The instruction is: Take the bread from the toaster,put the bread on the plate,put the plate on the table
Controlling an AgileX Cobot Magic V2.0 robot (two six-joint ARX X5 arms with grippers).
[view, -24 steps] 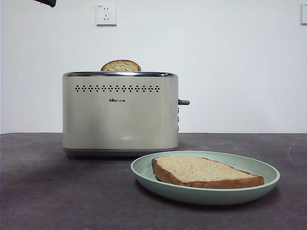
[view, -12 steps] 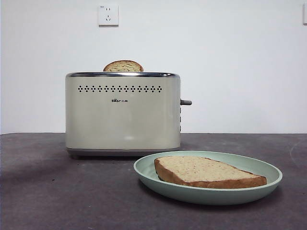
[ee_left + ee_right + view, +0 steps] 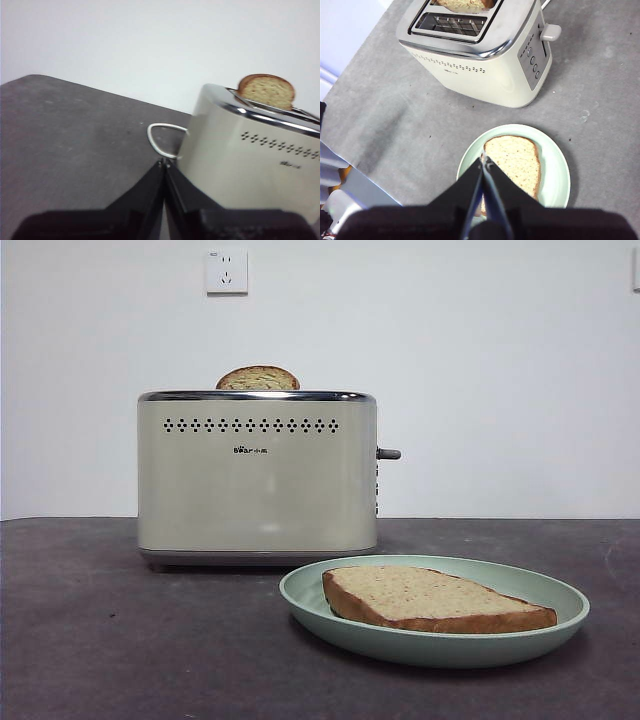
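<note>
The bread (image 3: pixel 430 597), a wide tan slice with brown crust, lies flat in the mint-green plate (image 3: pixel 560 595), which rests on the dark table (image 3: pixel 120 640) in front of the cream toaster (image 3: pixel 257 475). A narrower, darker domed slice (image 3: pixel 258 378) sticks up from the toaster's far slot. In the right wrist view my right gripper (image 3: pixel 484 161) is shut and empty, high above the plate (image 3: pixel 555 170) and bread (image 3: pixel 515 160). In the left wrist view my left gripper (image 3: pixel 163 162) is shut and empty beside the toaster (image 3: pixel 250 155), away from its domed slice (image 3: pixel 266 91).
A white cable loop (image 3: pixel 160 142) lies on the table beside the toaster's end. The grey lever (image 3: pixel 388 453) sticks out of the toaster's right side. A wall socket (image 3: pixel 226 270) is on the white wall behind. The table's edge shows in the right wrist view (image 3: pixel 365 165).
A black arm tip at the top left corner has left the front view. The view has shifted slightly, so the toaster and plate sit a few pixels to the right.
</note>
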